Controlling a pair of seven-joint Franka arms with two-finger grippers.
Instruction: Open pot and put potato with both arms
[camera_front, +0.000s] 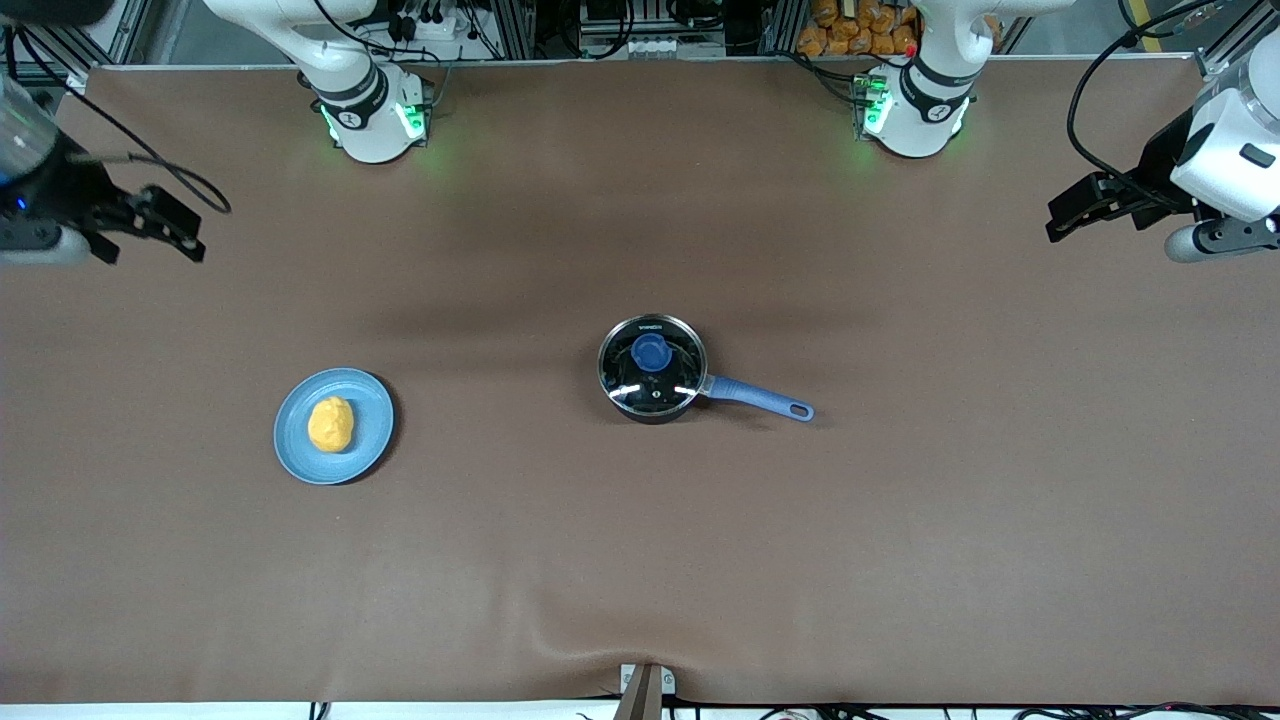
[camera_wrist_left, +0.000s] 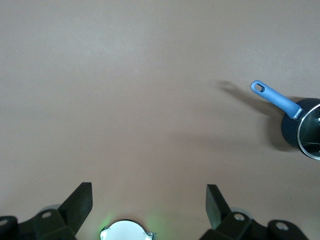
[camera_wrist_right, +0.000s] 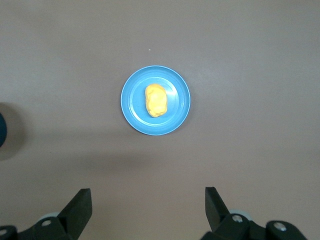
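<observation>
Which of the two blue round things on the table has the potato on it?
The flat light-blue plate toward the right arm's end holds the potato; the pot is lidded.

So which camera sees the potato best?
The right wrist view: the potato sits mid-picture on the plate, seen from straight above with nothing covering it. The front view shows it too, only smaller, toward the right arm's end of the table. The left wrist view misses it.

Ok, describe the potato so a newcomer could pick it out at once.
Start from the brown table and look toward the right arm's end, where a flat light-blue plate lies. The potato sits on that plate: a yellow-orange oval lump, the only warm-coloured thing there, well apart from the lidded black pot.
</observation>
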